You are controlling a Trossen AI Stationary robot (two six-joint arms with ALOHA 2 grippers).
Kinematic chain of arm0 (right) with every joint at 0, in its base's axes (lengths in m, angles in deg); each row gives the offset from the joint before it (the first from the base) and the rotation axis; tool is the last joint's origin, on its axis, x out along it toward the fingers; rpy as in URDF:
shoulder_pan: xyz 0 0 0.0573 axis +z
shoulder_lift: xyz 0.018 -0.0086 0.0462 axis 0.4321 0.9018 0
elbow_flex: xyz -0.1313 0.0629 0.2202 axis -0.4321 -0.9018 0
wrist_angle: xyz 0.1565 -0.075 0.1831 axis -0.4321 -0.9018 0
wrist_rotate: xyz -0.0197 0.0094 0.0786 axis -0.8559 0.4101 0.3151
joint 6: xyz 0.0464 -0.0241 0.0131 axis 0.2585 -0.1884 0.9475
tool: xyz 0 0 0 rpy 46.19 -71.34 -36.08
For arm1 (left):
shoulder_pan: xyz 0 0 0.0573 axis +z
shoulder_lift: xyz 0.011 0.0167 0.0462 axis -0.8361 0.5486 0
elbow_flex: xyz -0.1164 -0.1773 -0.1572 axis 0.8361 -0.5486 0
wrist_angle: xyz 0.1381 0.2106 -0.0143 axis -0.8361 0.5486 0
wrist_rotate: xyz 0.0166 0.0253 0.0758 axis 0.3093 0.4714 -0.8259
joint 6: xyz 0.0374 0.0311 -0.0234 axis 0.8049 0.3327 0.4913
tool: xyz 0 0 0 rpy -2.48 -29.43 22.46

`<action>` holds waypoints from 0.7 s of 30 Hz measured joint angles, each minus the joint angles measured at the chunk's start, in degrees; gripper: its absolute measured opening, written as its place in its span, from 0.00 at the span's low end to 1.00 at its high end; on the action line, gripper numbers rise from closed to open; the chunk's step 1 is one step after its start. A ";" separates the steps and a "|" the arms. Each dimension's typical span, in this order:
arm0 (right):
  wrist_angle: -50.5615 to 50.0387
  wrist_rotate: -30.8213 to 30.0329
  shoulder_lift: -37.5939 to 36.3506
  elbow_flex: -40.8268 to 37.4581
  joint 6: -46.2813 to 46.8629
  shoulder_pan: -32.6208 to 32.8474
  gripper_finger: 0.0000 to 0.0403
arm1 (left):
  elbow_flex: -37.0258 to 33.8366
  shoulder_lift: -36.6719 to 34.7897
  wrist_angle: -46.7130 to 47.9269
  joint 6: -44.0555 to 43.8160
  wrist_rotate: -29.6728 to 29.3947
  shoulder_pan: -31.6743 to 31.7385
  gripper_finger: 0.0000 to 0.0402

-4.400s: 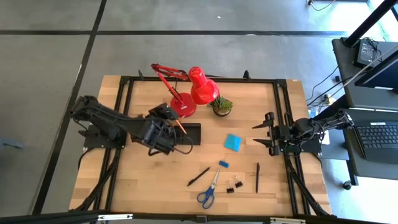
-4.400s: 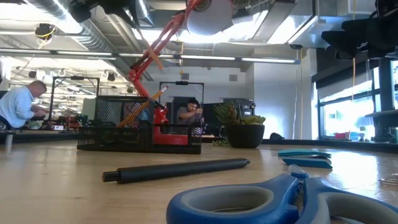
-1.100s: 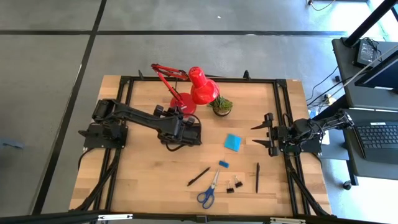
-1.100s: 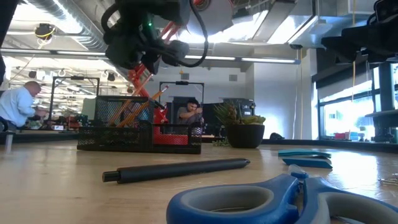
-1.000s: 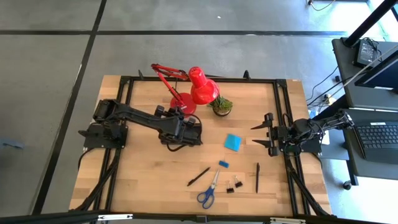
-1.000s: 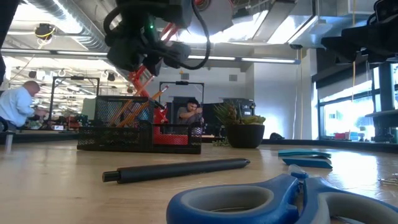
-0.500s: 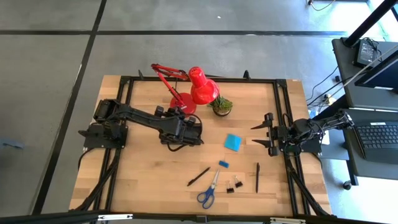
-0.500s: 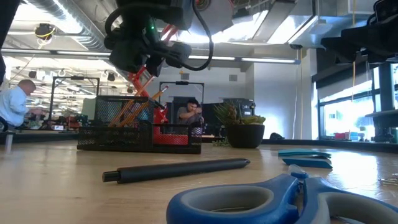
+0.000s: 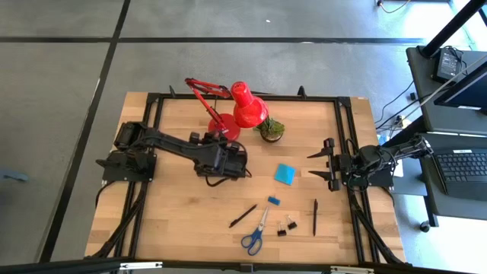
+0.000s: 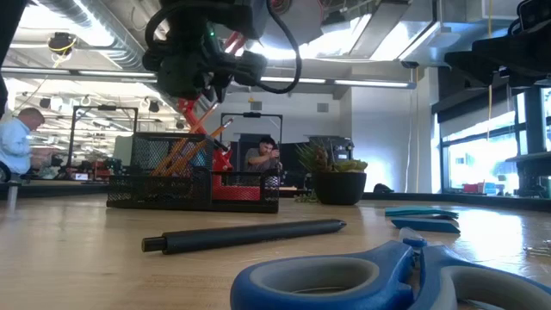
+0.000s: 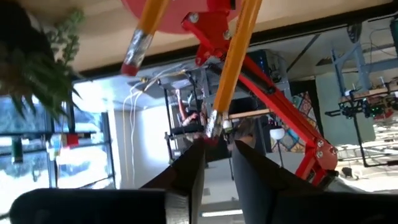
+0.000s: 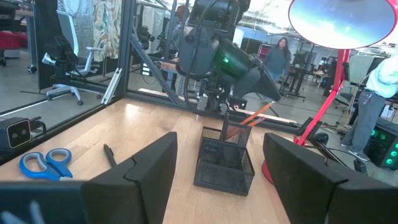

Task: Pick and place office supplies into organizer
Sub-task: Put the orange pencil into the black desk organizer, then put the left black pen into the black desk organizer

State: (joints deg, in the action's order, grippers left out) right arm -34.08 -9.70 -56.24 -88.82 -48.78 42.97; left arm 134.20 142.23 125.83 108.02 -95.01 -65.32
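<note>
My left gripper (image 9: 228, 160) hovers over the black mesh organizer (image 10: 194, 185), fingers pointing mostly sideways and a narrow gap apart. Two orange pencils (image 10: 181, 153) stand slanted in its taller slot, leaning on the rim. In the left wrist view the eraser end of one pencil (image 11: 212, 124) lies just beyond my fingertips (image 11: 198, 149). On the table lie a blue note pad (image 9: 285, 173), a small blue eraser (image 9: 273, 200), two black pens (image 9: 243, 215) (image 9: 315, 216), blue-handled scissors (image 9: 256, 232) and binder clips (image 9: 287, 226). My right gripper (image 9: 318, 164) waits open at the right edge.
A red desk lamp (image 9: 236, 114) and a small potted plant (image 9: 271, 129) stand just behind the organizer, the lamp head over the far middle of the table. Bare wood lies left of and in front of the organizer. People sit in the room beyond.
My left gripper has edged slightly toward the table's right above the organizer. A second pencil has joined the first in the slot.
</note>
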 joint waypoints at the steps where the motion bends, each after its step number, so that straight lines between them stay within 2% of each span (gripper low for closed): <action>1: -0.01 0.00 0.00 0.00 -0.01 0.00 0.60 | 0.00 -0.01 0.00 -0.85 -0.57 -0.24 0.20; 8: 0.03 0.01 0.00 0.00 0.01 0.00 0.60 | -0.02 -1.02 0.03 -7.56 -1.37 -2.38 0.20; 11: 0.03 0.00 0.02 0.00 0.02 0.00 0.60 | -0.02 -1.82 0.22 -13.00 -1.68 -3.33 0.20; 15: 0.15 0.02 0.02 0.00 0.02 0.00 0.60 | -0.02 -3.92 0.26 -24.69 -2.18 -4.68 0.20; 21: 0.16 0.02 0.02 0.00 0.04 -0.01 0.60 | -0.02 -8.81 0.25 -46.91 -2.26 -7.11 0.20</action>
State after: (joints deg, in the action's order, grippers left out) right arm -33.92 -9.68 -56.22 -88.82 -48.74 42.96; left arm 134.17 133.42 126.08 61.11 -97.27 -72.44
